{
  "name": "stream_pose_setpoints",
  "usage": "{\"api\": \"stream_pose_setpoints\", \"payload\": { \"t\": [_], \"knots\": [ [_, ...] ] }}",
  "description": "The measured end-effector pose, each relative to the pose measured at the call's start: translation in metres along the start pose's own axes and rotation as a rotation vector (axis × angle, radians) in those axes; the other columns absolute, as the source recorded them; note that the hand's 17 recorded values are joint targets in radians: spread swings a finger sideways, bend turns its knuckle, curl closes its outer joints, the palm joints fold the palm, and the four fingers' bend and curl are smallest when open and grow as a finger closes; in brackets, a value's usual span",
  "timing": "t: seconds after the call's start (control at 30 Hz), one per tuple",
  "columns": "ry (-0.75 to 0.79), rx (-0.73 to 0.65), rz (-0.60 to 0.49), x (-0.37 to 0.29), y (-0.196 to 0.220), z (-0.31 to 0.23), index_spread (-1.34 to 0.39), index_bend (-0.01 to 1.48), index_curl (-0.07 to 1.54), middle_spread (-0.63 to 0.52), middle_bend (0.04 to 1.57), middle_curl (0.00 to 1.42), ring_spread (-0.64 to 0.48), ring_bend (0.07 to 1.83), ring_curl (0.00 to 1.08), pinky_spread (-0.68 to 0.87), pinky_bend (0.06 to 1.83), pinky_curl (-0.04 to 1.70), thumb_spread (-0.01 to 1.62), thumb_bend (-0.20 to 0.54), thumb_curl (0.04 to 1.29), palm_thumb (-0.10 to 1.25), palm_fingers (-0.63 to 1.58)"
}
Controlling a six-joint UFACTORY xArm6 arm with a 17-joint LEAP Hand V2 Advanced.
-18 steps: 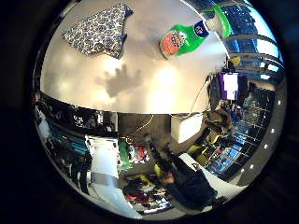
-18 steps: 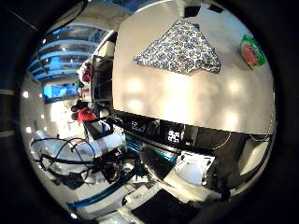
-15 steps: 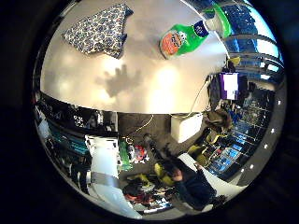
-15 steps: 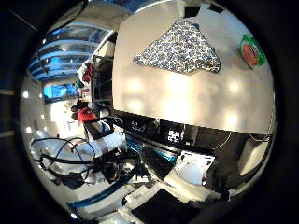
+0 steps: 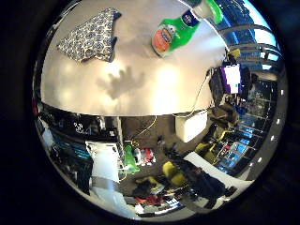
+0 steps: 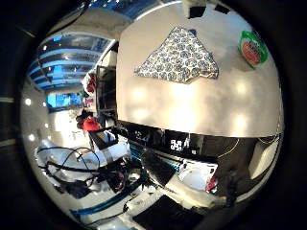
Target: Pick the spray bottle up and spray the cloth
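A green spray bottle (image 5: 174, 35) with an orange label and a white-and-green trigger head stands upright on the pale table (image 5: 154, 89). A blue-and-white patterned cloth (image 6: 180, 57) lies flat on the same table, a short way from the bottle. Both are well away from the palm and look small. A hand-shaped shadow (image 5: 123, 83) falls on the bare table between them, nearer the table's edge. No part of my hand shows clearly in either view.
The table's dark front edge (image 6: 192, 139) runs below the cloth. Beyond it are the floor, a white box (image 5: 191, 125), a lit monitor (image 5: 232, 77) and scattered equipment.
The whole picture has shifted slightly, so the camera has moved a little. The bottle and cloth are as before.
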State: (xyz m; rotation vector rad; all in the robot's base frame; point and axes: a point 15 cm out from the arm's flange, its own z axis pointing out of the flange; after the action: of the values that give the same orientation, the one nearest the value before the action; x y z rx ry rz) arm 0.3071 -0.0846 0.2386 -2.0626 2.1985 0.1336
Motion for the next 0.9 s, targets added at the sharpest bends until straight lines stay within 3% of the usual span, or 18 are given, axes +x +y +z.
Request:
{"api": "stream_pose_setpoints", "payload": {
  "t": [0.47,0.63,0.9],
  "knots": [
    [-0.114,0.148,0.247,0.138,-0.016,-0.045,-0.21,0.15,0.27,0.11,0.19,0.32,0.18,0.25,0.26,0.46,0.46,0.33,0.91,-0.035,0.28,0.34,0.07],
    [-0.189,0.183,0.318,0.167,-0.016,-0.049,-0.18,0.14,0.25,0.16,0.19,0.31,0.19,0.28,0.27,0.45,0.52,0.34,0.9,-0.033,0.28,0.32,0.01],
    [-0.359,0.357,0.392,0.194,-0.032,-0.051,-0.18,0.14,0.23,0.19,0.19,0.31,0.2,0.31,0.27,0.44,0.56,0.33,0.91,-0.032,0.29,0.32,-0.02]
  ]
}}
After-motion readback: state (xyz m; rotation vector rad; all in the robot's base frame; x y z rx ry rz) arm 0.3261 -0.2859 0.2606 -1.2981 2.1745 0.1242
